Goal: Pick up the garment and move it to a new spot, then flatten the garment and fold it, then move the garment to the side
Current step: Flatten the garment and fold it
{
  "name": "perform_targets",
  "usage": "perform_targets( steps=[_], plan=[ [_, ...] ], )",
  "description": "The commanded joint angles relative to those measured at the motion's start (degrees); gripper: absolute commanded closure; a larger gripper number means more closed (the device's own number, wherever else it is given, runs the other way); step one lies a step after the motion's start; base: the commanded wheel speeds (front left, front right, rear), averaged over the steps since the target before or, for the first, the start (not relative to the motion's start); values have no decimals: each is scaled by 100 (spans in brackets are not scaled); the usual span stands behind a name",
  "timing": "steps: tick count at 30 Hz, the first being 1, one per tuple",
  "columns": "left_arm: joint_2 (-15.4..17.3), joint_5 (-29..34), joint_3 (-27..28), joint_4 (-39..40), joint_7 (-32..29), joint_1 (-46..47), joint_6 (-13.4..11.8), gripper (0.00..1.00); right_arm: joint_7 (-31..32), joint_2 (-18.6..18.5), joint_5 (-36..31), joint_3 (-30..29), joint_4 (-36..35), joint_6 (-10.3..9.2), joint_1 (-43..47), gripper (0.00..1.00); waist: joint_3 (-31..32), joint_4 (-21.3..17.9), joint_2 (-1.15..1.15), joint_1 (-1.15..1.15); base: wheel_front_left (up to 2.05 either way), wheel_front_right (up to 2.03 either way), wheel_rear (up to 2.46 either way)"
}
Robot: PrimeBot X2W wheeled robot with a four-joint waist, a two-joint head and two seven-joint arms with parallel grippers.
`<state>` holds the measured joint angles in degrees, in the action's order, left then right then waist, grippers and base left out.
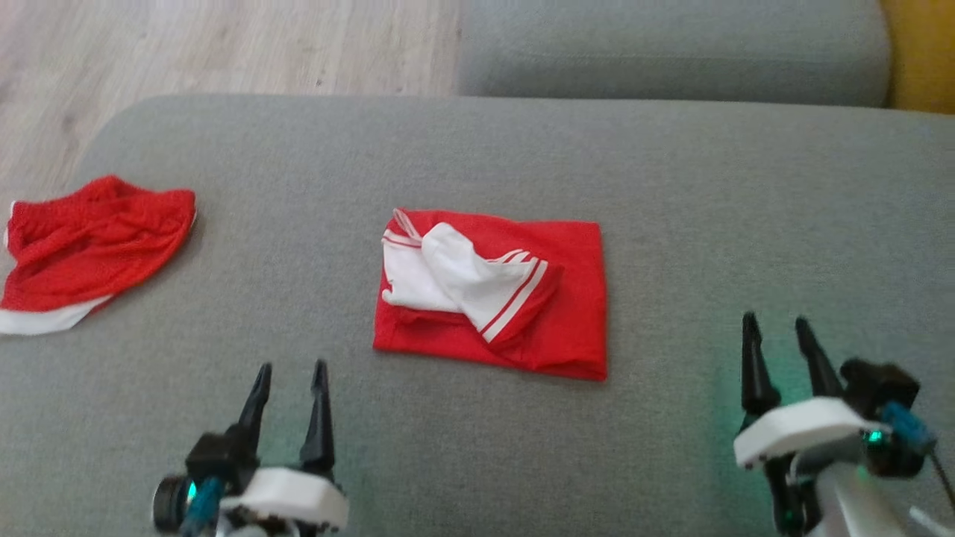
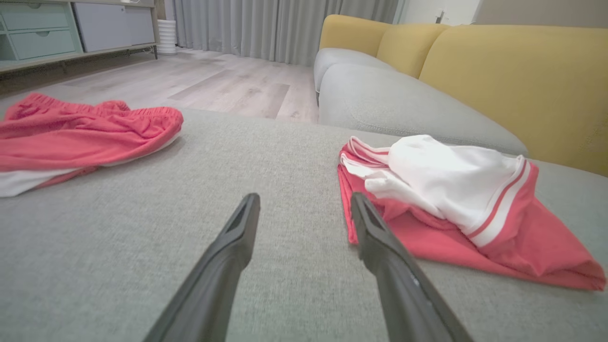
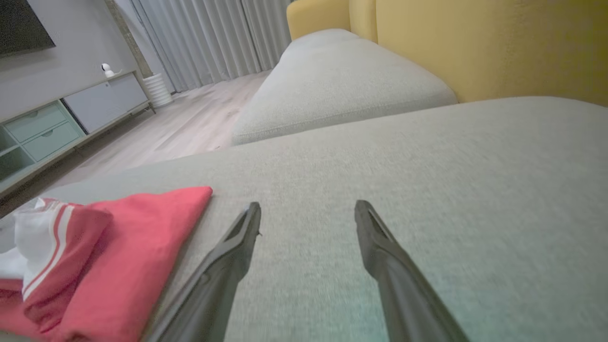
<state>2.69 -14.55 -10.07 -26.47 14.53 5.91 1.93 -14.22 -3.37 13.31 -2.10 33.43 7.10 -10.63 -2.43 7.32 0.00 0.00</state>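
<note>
— Down at the near edge of the grey sofa seat (image 1: 448,149), both tools are clear of the cloth. The left tool (image 1: 292,365) has its fingers spread with nothing between them, and the right tool (image 1: 775,319) is just as wide and just as empty.

— And the garment?

— Just beyond them, mid-seat. The folded garment (image 1: 574,298) is a red rectangle with a white striped sleeve lying loose on top. The left tool points near its near-left corner; the right tool sits off past its right edge.

— So the fold is finished?

— I'd judge so, roughly. What seems left is shifting it to the side.

— How would you do that well?

— Bring the right tool in first. Then pinch both near corners through every layer, low against the seat, so the bottom layer comes along. That sleeve looks free to slip, so a one-sided lift would likely tip it off and open the fold. Keep the bundle level and move both tools at one pace.

— Which side?

— Farther left lies a second red garment (image 1: 89,246), crumpled by the seat's edge. The right has more bare seat, so I'd go right. Farther back are another grey cushion (image 1: 671,45) and the wood floor (image 1: 224,45); stay short of that far edge.
</note>
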Motion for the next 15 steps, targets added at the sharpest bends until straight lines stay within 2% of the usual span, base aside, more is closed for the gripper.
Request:
perform_targets(
  steps=[1, 14, 15],
  plan=[
    [19, 37, 260, 177, 47, -56, -56, 0, -77, 46, 2, 187, -187, 39, -33, 0, 133, -111, 0, 0, 0, 0, 0],
    [19, 7, 286, 245, 47, -272, -64, 0, -78, 48, 202, 448, -175, 39, 180, 0, 229, -61, 0, 0, 0, 0, 0],
    [19, -2, 266, 251, 47, -264, -54, 0, -78, 48, 224, 490, -155, 39, 159, 51, 206, -34, 0, 0, 0, 0, 0]
  ],
)
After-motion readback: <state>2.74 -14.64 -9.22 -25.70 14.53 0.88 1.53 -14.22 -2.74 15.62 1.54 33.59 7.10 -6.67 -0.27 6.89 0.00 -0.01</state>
